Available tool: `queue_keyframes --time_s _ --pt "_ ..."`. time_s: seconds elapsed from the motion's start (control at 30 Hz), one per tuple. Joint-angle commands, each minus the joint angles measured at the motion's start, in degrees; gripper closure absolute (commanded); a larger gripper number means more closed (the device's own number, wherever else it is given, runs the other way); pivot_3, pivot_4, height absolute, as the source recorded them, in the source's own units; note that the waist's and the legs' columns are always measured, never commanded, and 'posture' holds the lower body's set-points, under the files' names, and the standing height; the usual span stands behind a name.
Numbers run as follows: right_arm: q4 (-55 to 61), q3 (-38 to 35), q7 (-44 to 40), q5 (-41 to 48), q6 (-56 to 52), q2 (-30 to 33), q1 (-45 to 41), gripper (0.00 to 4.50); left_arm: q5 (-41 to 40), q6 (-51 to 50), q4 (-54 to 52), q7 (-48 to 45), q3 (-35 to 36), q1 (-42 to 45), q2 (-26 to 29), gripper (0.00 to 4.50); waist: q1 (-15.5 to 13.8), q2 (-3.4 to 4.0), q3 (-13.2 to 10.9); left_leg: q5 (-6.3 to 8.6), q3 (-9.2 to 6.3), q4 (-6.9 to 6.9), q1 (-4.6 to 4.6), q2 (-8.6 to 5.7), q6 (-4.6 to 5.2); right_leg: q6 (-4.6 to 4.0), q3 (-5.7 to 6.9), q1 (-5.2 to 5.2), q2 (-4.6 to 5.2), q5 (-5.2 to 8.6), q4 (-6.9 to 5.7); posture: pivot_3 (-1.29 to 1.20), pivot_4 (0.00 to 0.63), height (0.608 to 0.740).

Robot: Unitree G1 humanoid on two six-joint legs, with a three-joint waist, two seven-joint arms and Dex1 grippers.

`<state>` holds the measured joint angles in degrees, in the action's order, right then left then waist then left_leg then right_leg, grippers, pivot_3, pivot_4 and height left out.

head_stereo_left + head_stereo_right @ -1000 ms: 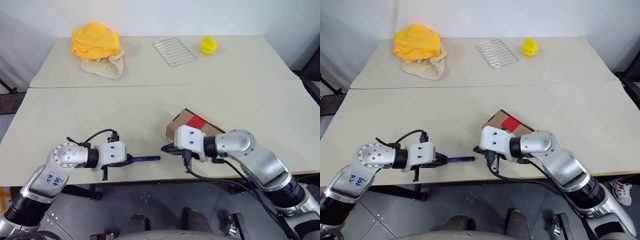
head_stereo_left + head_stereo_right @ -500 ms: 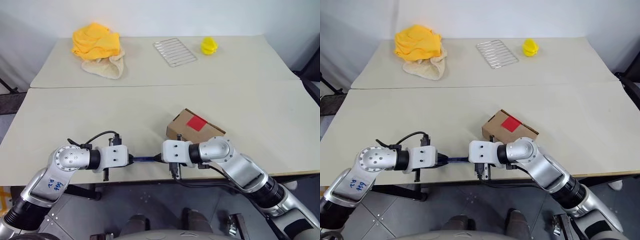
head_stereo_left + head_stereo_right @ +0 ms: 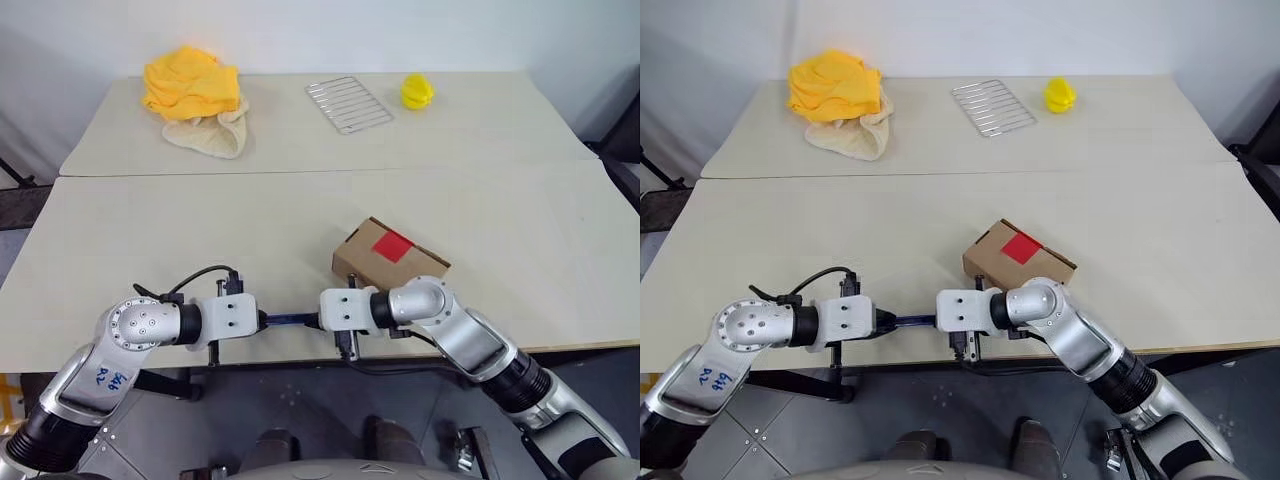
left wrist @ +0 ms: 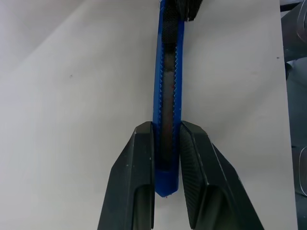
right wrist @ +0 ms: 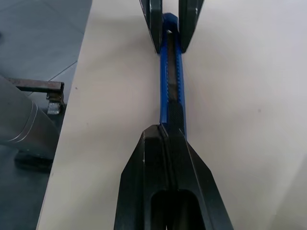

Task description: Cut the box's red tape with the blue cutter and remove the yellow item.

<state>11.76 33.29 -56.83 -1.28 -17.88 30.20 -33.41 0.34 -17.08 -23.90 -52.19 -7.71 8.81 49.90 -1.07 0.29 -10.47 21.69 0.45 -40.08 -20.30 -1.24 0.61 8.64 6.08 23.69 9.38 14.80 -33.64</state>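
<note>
The brown box sits closed near the table's front edge, with the red tape square on its top face. To its left the blue cutter lies level just above the table. My left gripper is shut on its rear end. My right gripper is shut, and its joined fingertips meet the cutter's other end. I cannot tell whether they pinch it or only touch it. The two grippers point at each other along the cutter. The yellow item is in view on the far table.
On the far table lie a big yellow cloth heap over a beige cloth, a wire rack and a small ridged yellow object. Both grippers hang close to the near table's front edge.
My right gripper has come down and to the left from in front of the box to the cutter's free end. The left gripper and the cutter have stayed in place.
</note>
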Motion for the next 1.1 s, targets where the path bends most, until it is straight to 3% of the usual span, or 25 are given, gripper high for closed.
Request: queue_keyframes --time_s 0.03,0.4,1.1 --pt "-0.4 -0.8 -0.6 -1.0 2.2 -1.1 -1.5 4.48 0.2 0.0 -1.3 -0.7 -1.4 -1.5 -0.2 4.10 0.0 0.00 0.0 0.00 0.00 0.00 0.00 0.00 0.00 0.00 0.00 0.00 0.00 0.00 0.00 0.00 0.150 0.740" --pt "6.3 -4.1 -3.5 1.9 -1.3 0.7 1.0 4.48 1.1 0.0 -0.9 -1.1 -2.7 -1.0 -0.1 4.10 -0.1 0.00 0.0 0.00 0.00 0.00 0.00 0.00 0.00 0.00 0.00 0.00 0.00 0.00 -0.01 0.00 0.150 0.740" --pt "0.0 -4.7 -1.4 0.0 1.9 -0.8 1.6 4.48 0.9 0.0 -0.9 -1.2 -3.2 -0.8 -0.3 4.10 -0.1 0.00 0.0 0.00 0.01 0.00 0.01 0.00 0.00 0.00 0.00 -0.01 0.00 0.00 -0.01 0.00 0.150 0.740"
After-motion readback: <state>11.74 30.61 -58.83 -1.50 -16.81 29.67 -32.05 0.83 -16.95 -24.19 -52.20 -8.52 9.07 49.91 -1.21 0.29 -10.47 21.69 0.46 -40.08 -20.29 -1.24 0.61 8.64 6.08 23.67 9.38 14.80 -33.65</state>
